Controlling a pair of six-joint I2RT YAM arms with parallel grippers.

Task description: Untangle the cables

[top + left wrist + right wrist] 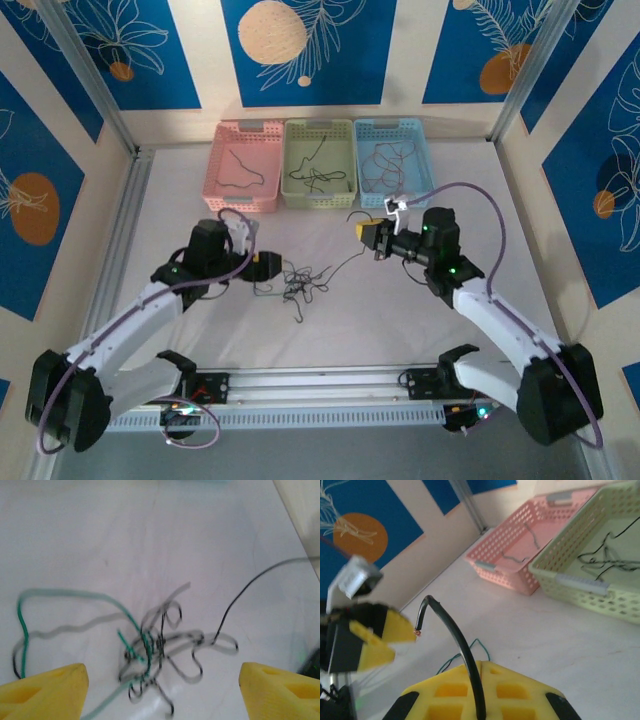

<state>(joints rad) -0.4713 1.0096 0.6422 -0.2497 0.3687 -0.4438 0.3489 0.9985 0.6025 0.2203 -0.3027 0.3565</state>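
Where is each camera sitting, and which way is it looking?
Top external: above and behind the arms, looking down at the table; left arm and right arm show.
Left wrist: on the left arm, looking down at the tangled cables; its yellow jaws stand wide apart.
Right wrist: on the right arm, facing the pink basket and green basket; its jaws are shut on a black cable.
Both top external and left wrist show the tangled cables.
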